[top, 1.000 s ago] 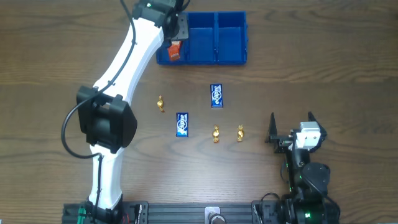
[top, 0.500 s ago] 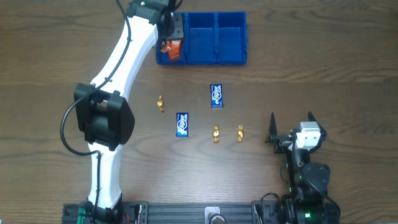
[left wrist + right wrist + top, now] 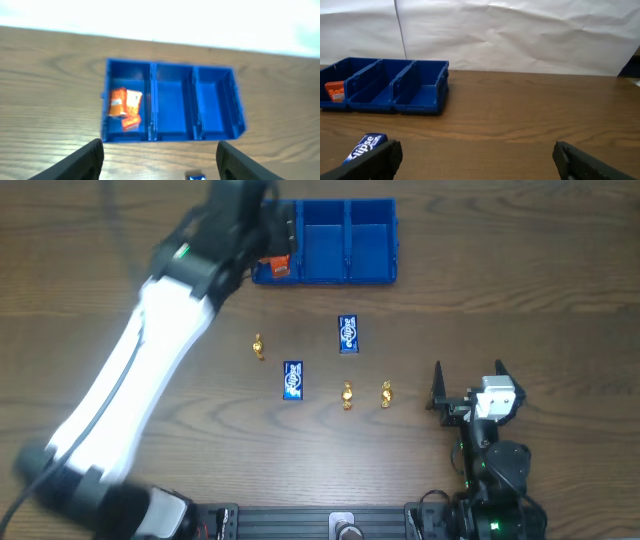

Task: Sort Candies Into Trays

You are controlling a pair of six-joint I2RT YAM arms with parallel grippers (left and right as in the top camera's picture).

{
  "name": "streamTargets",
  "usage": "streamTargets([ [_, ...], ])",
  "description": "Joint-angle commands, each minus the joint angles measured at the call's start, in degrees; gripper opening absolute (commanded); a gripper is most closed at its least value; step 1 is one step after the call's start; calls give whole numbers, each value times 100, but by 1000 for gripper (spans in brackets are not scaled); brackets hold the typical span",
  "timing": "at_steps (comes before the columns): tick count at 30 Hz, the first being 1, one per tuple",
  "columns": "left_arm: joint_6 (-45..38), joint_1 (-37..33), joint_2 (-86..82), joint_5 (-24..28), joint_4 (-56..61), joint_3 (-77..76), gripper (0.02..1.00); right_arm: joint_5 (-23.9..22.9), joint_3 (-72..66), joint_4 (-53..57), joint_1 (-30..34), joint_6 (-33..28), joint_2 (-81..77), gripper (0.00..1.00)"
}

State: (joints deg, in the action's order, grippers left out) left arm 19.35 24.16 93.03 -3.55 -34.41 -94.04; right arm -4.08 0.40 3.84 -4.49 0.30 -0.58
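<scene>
Right wrist view: white-lettered blue candy bar (image 3: 365,142)

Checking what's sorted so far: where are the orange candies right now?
In the top view, the orange candies lie in the left end compartment of the blue tray, beside its two empty compartments.

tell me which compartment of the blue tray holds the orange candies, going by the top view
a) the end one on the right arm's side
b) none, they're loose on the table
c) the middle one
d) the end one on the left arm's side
d: the orange candies lie in the end compartment of the blue tray on the left arm's side; its other two compartments hold nothing.
</scene>
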Motion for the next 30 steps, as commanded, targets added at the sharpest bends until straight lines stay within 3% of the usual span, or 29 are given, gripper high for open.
streamTargets([
  [1, -297, -68, -1834, -485, 879, 1971, 820, -26, 4, 39, -33, -79, 42, 998],
  [4, -461, -345, -2981, -411, 1403, 3069, 838, -26, 4, 39, -33, -79, 42, 998],
  [11, -1019, -1523, -5716, 330, 2511, 5508, 860, -26, 4, 39, -33, -79, 42, 998],
  [17, -1213, -2006, -7646, 365, 3217, 7145, 950, -26, 4, 39, -33, -79, 42, 998],
  [26, -1213, -2111, -8988, 468, 4776, 9211, 989, -26, 4, 39, -33, -79, 42, 998],
  [30, -1211, -2122, -9287, 468, 4107, 9379, 1000, -26, 4, 39, -33, -79, 42, 998],
])
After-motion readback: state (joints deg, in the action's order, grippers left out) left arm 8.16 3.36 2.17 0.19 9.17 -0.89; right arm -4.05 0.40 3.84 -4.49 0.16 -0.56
